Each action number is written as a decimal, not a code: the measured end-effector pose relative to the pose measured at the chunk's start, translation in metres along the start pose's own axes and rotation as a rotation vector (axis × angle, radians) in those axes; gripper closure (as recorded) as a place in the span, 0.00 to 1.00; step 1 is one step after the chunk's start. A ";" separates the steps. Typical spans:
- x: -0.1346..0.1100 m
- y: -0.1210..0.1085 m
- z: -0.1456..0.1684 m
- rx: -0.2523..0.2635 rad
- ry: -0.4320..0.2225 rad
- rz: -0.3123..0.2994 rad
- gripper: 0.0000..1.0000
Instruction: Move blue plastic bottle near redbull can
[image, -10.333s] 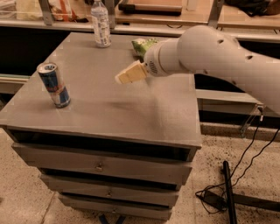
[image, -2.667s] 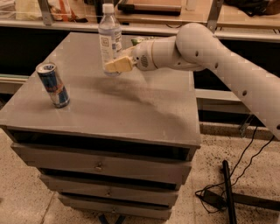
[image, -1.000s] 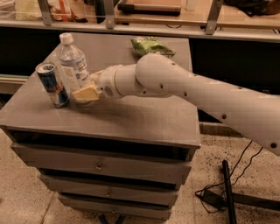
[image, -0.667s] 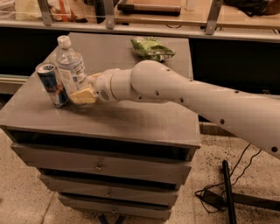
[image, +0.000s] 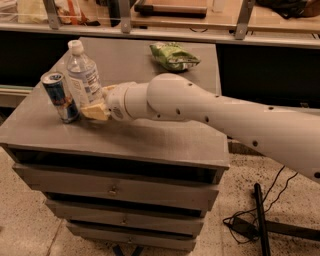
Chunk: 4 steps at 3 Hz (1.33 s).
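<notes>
The blue plastic bottle, clear with a white cap and a white label with blue print, stands upright at the left of the grey cabinet top. The redbull can, blue and silver, stands right beside it on its left, almost touching. My gripper with tan fingers is opening at the bottle's lower part, reaching in from the right on the white arm.
A green snack bag lies at the back of the cabinet top. The cabinet has drawers below. A shelf with clutter runs behind. Black cables and a stand lie on the floor at the right.
The bottle has been carried from the back of the cabinet top forward and left to the can. Over the last second it has shifted only slightly away from the can.
</notes>
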<state>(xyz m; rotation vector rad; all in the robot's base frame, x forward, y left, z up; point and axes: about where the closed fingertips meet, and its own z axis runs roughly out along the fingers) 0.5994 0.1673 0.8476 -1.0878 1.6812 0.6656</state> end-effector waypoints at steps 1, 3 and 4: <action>0.000 0.000 0.000 0.000 0.000 0.000 0.01; 0.007 -0.060 -0.120 0.243 0.127 -0.078 0.00; 0.005 -0.066 -0.129 0.262 0.133 -0.087 0.00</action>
